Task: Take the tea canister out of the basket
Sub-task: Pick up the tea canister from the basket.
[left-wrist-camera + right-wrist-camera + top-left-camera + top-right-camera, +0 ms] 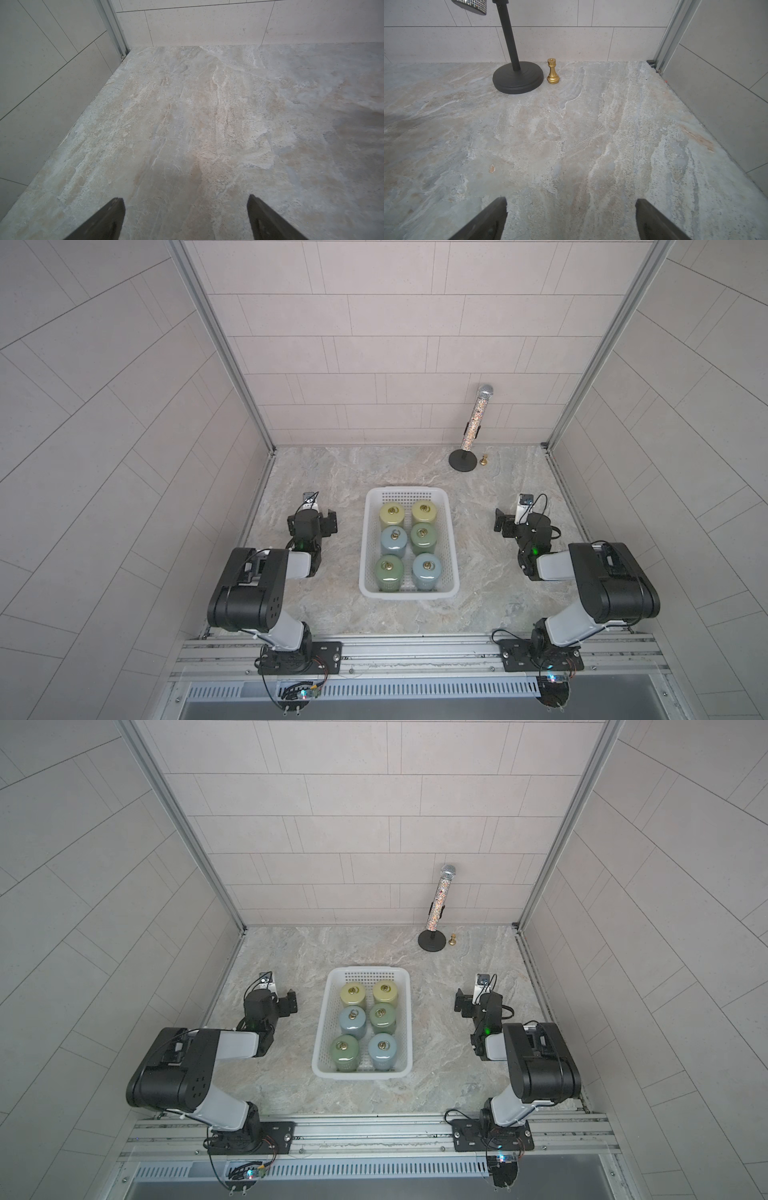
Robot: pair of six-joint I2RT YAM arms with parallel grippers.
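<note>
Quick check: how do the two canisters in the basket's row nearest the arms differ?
Colour: green canister against pale blue canister. Side: green toward the left arm, blue toward the right arm. Both stand upright in the basket, alike in size, each lid with a brass ring.

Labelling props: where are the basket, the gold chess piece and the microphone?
basket [409,595]: in a top view, front rim.
gold chess piece [553,71]: right wrist view, body.
microphone [484,391]: in a top view, mesh head.
</note>
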